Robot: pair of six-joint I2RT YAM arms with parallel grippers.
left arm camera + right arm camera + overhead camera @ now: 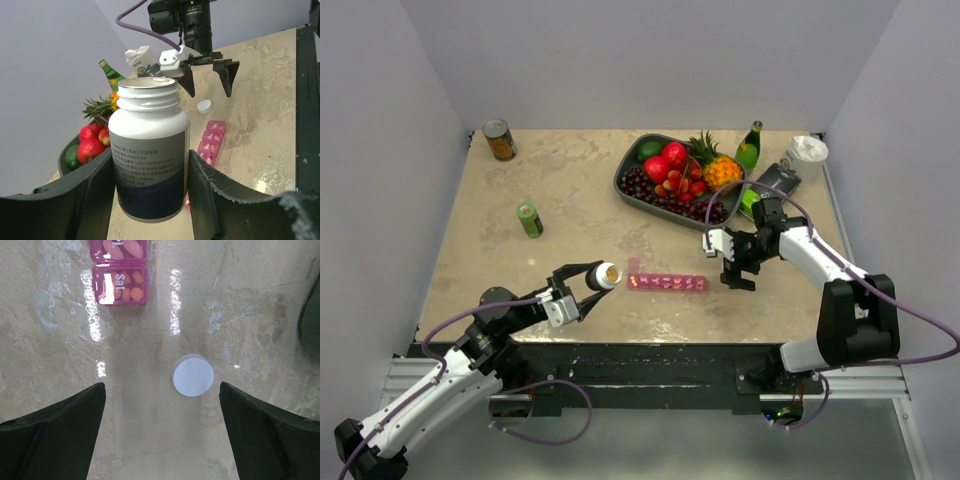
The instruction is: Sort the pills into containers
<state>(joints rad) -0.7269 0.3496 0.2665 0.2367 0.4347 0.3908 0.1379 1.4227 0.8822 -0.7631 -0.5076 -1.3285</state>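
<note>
The containers are a pink strip of lidded compartments (667, 283) lying at the table's front middle; a lid at its left end seems to stand open. Orange pills show in its end compartments (119, 282). My left gripper (582, 283) is shut on a white, dark-banded pill bottle (147, 150) with no cap. It holds the bottle off the table, just left of the strip (212, 140), with its mouth toward the strip. My right gripper (738, 275) is open and empty, hovering over the white bottle cap (192, 375), which lies on the table beyond the strip's right end.
A grey fruit tray (630, 185) stands at the back middle with a green glass bottle (750, 148) beside it. A tin can (500, 140) is at the back left and a small green can (529, 219) at mid left. A white crumpled object (807, 155) is at the back right.
</note>
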